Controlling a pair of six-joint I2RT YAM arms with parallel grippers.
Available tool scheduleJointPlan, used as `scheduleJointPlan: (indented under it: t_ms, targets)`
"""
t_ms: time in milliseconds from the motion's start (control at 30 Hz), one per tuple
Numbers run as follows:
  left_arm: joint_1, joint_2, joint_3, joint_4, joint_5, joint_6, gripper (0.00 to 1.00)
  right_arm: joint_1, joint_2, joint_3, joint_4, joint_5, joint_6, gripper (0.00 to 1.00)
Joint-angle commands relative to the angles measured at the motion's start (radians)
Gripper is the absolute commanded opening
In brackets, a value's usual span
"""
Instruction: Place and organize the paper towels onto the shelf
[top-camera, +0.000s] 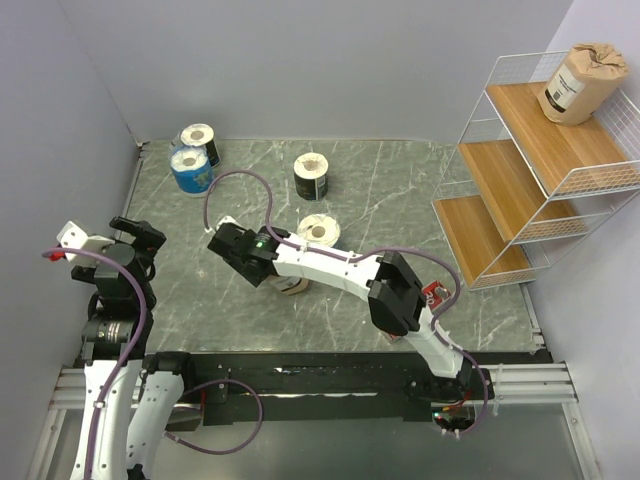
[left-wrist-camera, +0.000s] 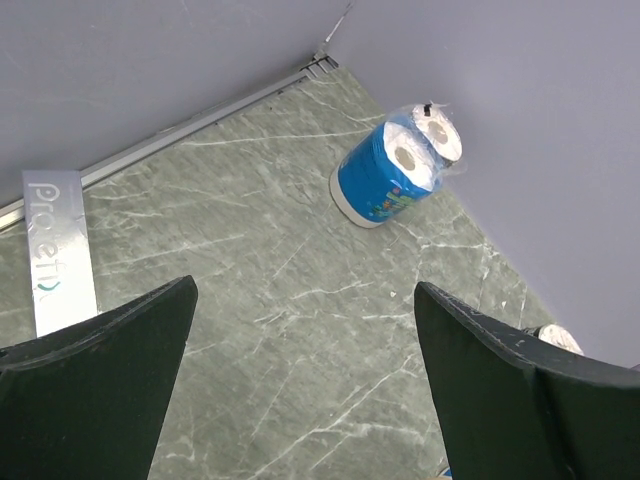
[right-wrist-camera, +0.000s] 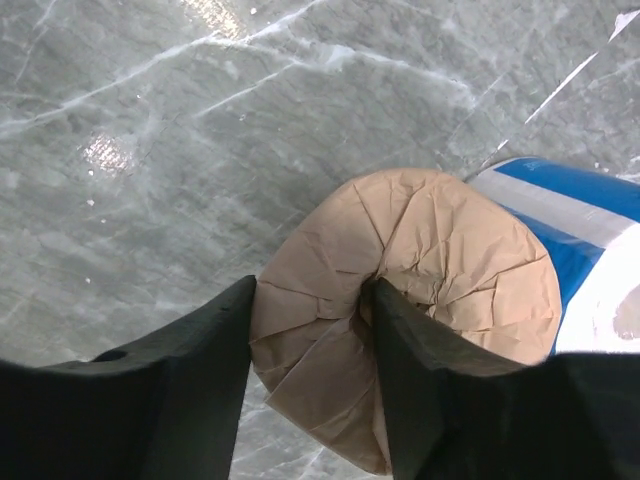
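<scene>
Kraft roll (right-wrist-camera: 450, 260) at table (top-camera: 400, 200) ctr, clamped by R gripper (right-wrist-camera: 312, 300). L gripper (left-wrist-camera: 305, 320) jaws spread wide, empty. Shelf (top-camera: 505, 185) at 2 o'clock w/ second kraft roll (top-camera: 583, 82) on top tier.

The brown roll (right-wrist-camera: 440, 260) pinched in the right hand (right-wrist-camera: 312, 300) wears creased, matt kraft paper; the hand's fingers (right-wrist-camera: 200, 350) are matt black plastic. Beside it the blue roll (right-wrist-camera: 580, 210) has glossy film. The worktop (right-wrist-camera: 200, 150) gleams smooth.
</scene>
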Motion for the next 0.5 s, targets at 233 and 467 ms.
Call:
scheduleJointPlan:
  t_ms: [233, 467]
  targets:
    - [0.003, -0.024, -0.007, 0.04, 0.007, 0.003, 0.97, 0.018, -0.206, -0.181, 0.011, 0.035, 0.004, 0.44]
    - [0.003, -0.016, -0.004, 0.043, 0.024, 0.007, 0.96, 0.021, -0.477, -0.348, 0.02, 0.008, -0.003, 0.43]
